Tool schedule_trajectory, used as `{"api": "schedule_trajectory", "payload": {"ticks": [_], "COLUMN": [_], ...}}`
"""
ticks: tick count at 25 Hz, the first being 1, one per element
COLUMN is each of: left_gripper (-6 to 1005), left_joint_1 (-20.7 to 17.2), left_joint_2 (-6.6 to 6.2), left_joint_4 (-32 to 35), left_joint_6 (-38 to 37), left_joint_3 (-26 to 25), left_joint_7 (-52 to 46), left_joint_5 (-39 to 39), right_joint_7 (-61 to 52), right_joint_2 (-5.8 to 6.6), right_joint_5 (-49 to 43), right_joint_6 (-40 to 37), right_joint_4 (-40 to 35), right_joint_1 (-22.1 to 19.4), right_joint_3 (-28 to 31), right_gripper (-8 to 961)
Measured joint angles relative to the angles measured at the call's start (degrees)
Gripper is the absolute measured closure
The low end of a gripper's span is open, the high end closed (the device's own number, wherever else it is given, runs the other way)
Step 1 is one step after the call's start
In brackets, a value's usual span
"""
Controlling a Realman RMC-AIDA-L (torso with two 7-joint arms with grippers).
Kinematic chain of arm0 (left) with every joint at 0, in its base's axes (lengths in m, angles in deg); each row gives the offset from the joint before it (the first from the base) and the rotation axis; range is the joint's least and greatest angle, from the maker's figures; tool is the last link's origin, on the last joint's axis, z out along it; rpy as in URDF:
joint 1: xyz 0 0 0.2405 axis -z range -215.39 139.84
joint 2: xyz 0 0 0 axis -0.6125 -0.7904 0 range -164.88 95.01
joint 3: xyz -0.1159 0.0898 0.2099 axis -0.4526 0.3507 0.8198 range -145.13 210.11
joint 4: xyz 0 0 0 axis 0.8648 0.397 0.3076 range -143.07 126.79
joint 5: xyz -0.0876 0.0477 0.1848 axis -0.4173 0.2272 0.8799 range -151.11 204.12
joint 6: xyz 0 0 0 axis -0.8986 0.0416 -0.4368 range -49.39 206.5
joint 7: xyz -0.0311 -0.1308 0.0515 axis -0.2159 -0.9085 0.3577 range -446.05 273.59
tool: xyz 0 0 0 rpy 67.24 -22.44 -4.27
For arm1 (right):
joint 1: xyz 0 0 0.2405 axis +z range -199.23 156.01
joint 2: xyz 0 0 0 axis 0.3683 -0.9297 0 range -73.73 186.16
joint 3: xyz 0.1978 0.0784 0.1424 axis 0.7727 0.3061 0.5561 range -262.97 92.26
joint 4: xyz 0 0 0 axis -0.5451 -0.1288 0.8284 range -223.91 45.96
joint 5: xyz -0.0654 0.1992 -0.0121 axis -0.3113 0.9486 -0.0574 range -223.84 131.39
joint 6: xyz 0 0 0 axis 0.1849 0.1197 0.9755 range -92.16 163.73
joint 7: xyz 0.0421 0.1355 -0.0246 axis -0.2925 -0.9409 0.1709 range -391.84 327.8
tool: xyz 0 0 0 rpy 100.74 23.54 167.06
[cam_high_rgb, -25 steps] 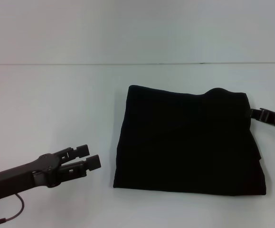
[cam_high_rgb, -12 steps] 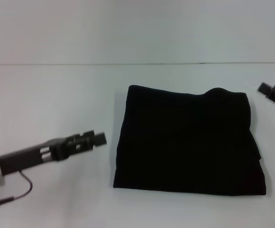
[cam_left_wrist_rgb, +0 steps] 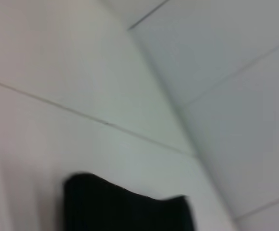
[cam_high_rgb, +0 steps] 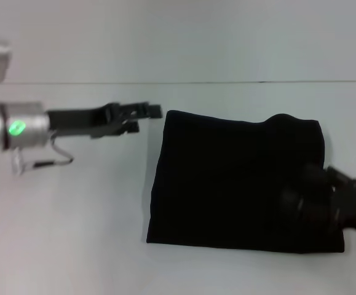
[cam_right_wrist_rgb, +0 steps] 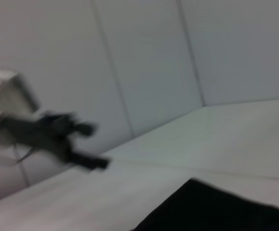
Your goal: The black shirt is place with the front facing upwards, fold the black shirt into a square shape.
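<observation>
Fingers of your left gripper [cam_high_rgb: 142,118], wide apart and empty, have moved level beside the black shirt [cam_high_rgb: 242,184]'s far left corner. Shirt lies folded square on the table [cam_high_rgb: 73,233], unchanged. Right gripper [cam_high_rgb: 325,206] swung over its right side, fingers unreadable. Fold looks unfinished.
</observation>
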Motion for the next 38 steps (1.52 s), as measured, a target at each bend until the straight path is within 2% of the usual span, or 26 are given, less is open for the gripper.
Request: {"api": "schedule_trajectory", "payload": {"ticks": [2, 4, 8, 11, 17, 22, 27, 38], "left_gripper": [49, 49, 49, 49, 49, 49, 50, 85], "left_joint_1": [2.95, 5.44, 7.90, 8.19, 7.66, 7.76, 9.49, 10.22], "left_joint_2": [0.20, 1.08, 3.97, 5.84, 9.16, 11.44, 11.96, 12.17], "left_joint_4": [-0.08, -0.23, -0.34, -0.29, -0.12, -0.23, -3.37, -7.76], "left_joint_6": [4.68, 9.29, 18.08, 22.68, 30.06, 37.20, 42.27, 46.21], "left_joint_3": [2.24, 3.81, 6.82, 8.31, 8.24, 8.19, 8.55, 8.64], "left_joint_7": [-1.93, -2.66, -2.73, -2.49, -0.39, 3.00, 6.58, 14.98], "left_joint_5": [0.84, 1.70, 3.62, 3.88, 3.51, 3.24, 1.93, -4.06], "right_joint_7": [2.87, 5.46, 9.34, 10.76, 11.11, 10.81, 10.73, 10.67], "right_joint_2": [-0.05, -0.06, -0.09, -0.22, -0.10, -0.08, -0.14, -0.16], "right_joint_5": [-1.18, -2.25, -3.86, -4.16, -4.16, -4.19, -4.29, -4.34], "right_joint_6": [-0.53, -0.73, -0.74, -0.76, -1.27, -1.47, -2.03, -2.15], "right_joint_4": [1.53, 3.08, 5.43, 6.23, 6.43, 6.46, 6.54, 6.62], "right_joint_1": [-0.55, -1.00, -1.60, -2.50, -3.16, -3.25, -3.28, -3.09], "right_joint_3": [-0.11, -0.36, -0.57, -0.47, -0.39, -0.56, -0.56, -0.56], "right_gripper": [31, 7, 7, 6, 7, 7, 7, 6]}}
